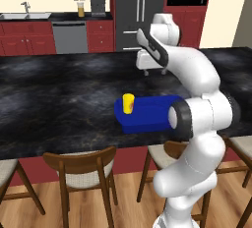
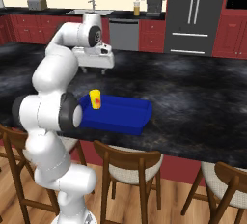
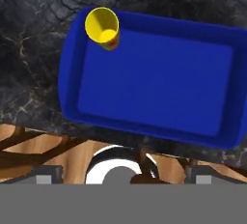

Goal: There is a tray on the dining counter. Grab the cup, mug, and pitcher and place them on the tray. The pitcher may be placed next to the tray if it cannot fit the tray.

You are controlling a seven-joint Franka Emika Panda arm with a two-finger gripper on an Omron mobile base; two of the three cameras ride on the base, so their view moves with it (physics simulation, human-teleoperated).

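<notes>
The blue tray [image 1: 152, 116] [image 2: 126, 117] [image 3: 154, 80] lies on the black dining counter [image 1: 59, 99] [image 2: 193, 102] near its front edge. Inside the tray, at one corner, the yellow cup [image 1: 128, 103] [image 2: 95, 99] [image 3: 102, 27] stands upright. My gripper [image 1: 155, 71] [image 2: 93, 71] hangs open and empty well above the tray and apart from the cup. In the hand view I look straight down at the tray, with the dark fingertips [image 3: 47, 174] spread wide. The pitcher [image 1: 81, 10] [image 2: 137, 8] with orange liquid stands on the far kitchen counter beside a coffee machine. The mug is out of view.
Wooden chairs [image 1: 81, 165] [image 2: 130, 162] line the counter's front. Behind it are red cabinets, a dishwasher [image 1: 70, 36], a sink [image 1: 24, 15] [image 2: 89, 11], a steel fridge [image 1: 140, 11] and a toaster [image 2: 36, 4]. The robot's own arm crosses over the tray's near end.
</notes>
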